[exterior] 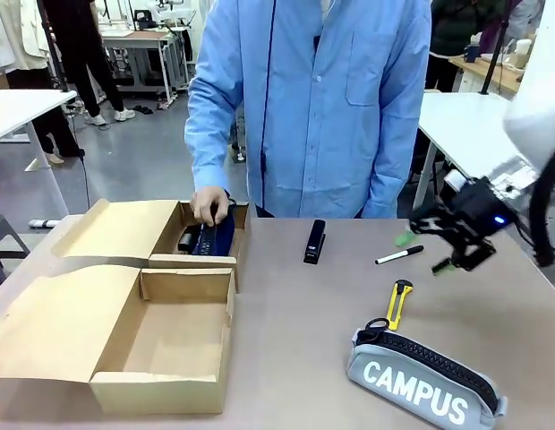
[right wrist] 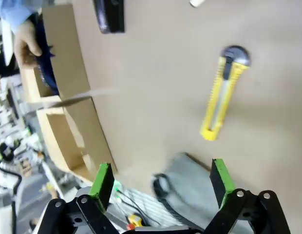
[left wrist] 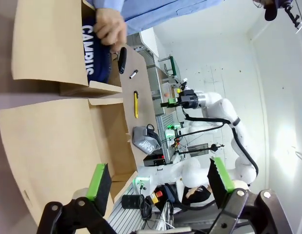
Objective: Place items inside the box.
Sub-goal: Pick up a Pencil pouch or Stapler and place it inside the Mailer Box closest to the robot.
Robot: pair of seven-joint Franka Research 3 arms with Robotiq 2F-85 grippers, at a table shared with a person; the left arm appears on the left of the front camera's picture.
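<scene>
Two open cardboard boxes lie at the table's left. A person's hand rests on a navy "CAMPUS" pouch in the farther box. On the bare table lie a black stapler, a slim yellow utility knife and a grey "CAMPUS" pouch. My right gripper hovers open above the table right of the stapler, near the knife; nothing sits between its pads. My left gripper is open and empty, looking over the boxes.
A black-and-white marker lies between the stapler and my right gripper. The boxes' flaps spread out to the left. The person in a blue shirt stands at the far edge. Other tables stand behind.
</scene>
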